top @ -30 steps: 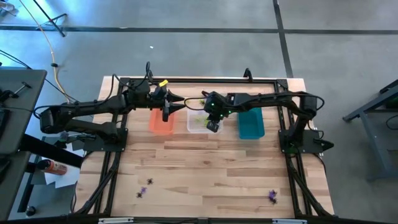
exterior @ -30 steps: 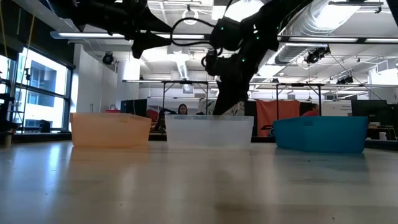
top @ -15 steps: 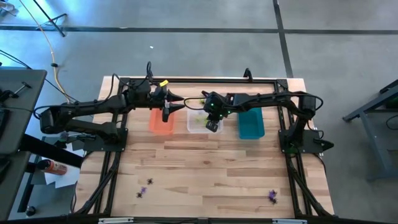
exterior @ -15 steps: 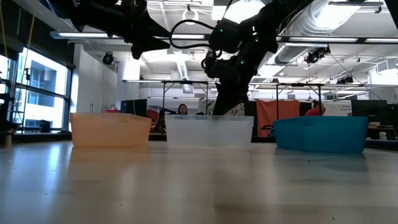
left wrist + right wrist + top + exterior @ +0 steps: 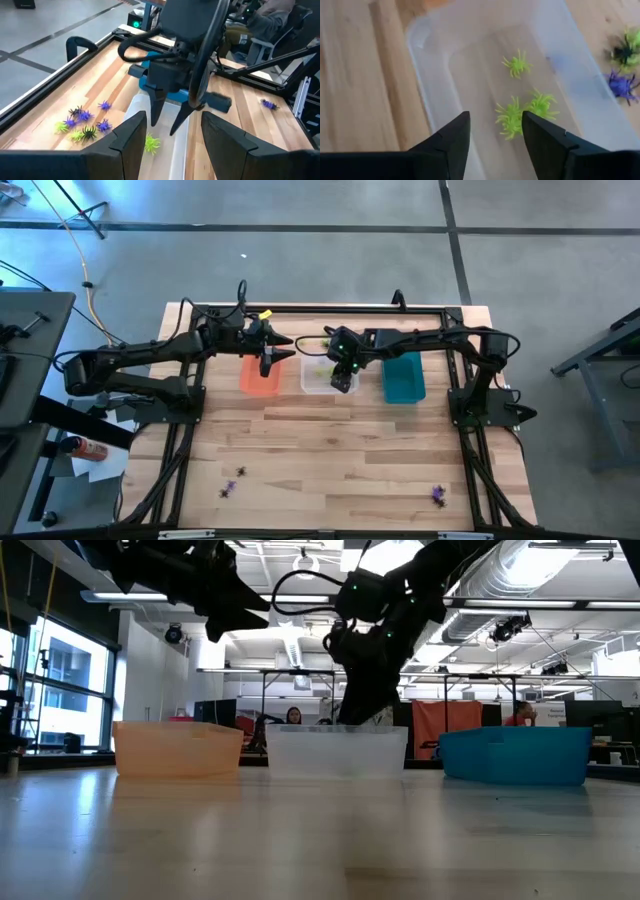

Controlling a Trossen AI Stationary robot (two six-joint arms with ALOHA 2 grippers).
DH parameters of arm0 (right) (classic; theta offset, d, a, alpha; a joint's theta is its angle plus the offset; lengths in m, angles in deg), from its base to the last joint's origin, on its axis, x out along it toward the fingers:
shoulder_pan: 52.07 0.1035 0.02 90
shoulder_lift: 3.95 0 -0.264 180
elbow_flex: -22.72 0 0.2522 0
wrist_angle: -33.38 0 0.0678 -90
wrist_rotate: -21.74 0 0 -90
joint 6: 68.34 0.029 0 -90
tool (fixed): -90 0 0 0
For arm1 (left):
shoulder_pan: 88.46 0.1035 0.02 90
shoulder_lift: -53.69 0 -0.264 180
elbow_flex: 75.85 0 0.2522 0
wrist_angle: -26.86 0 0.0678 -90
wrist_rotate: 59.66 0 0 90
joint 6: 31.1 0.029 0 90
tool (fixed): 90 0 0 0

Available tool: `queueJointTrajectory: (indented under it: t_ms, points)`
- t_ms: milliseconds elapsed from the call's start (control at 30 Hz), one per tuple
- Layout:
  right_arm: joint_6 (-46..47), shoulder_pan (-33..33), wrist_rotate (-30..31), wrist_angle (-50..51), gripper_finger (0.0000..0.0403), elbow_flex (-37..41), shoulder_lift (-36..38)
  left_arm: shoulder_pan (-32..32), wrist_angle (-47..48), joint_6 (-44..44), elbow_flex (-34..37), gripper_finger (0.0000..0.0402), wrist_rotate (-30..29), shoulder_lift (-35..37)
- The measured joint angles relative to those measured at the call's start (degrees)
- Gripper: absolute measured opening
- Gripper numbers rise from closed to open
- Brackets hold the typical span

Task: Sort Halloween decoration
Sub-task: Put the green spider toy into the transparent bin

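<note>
The Halloween decoration is spread out. Three lime green spiders (image 5: 509, 118) lie on the floor of the clear bin (image 5: 322, 377). A mixed pile of green, purple and black ones (image 5: 82, 123) lies on the table behind the bins. Loose purple ones lie near the front edge (image 5: 232, 485) (image 5: 438, 495). My right gripper (image 5: 495, 134) hangs open just above the clear bin, nothing between its fingers. My left gripper (image 5: 172, 142) is open and empty above the orange bin (image 5: 260, 377).
The orange, clear and teal bins (image 5: 404, 378) stand in a row at the far side of the wooden table (image 5: 330, 450), close together. The two arms reach in from either side and their grippers are near each other. A black frame runs along the table's edges.
My right gripper has opened above the clear bin, staying almost where it was. My left gripper has kept open above the orange bin.
</note>
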Motion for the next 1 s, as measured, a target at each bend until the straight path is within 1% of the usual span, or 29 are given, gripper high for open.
queueJointTrajectory:
  t_ms: [167, 400, 633, 700, 800, 900, 1000]
  points:
    - [-3.54, -0.91, -0.55, 2.69, 0.0178, -1.93, 3.06, 0.14, 0.13, 0.10, 0.00, 0.0176, -0.02, 2.50]
    - [-6.25, -1.63, -0.49, 5.59, 0.0179, -1.50, 12.48, 2.30, 1.01, -1.51, -0.04, 0.0176, -0.74, 6.76]
    - [-7.89, -1.20, -1.01, 8.55, 0.0179, -1.47, 21.24, 2.45, -5.54, -4.81, -0.09, 0.0176, -0.39, 5.63]
    - [-7.63, -1.16, -1.03, 9.33, 0.0179, -1.47, 23.69, 2.40, -7.36, -5.93, -0.11, 0.0176, -0.37, 5.04]
    - [-6.93, -0.47, -1.66, 11.07, 0.0179, -1.47, 27.08, 2.43, -7.11, -6.81, -0.11, 0.0176, -0.26, 4.46]
    - [-3.98, 0.60, -2.67, 13.34, 0.0179, -1.47, 29.94, 2.43, -6.95, -7.11, -0.07, 0.0176, -0.10, 4.47]
    - [1.64, 1.31, -3.04, 15.27, 0.0179, -1.47, 31.64, 2.40, -6.89, -7.11, -0.07, 0.0176, 0.46, 4.53]
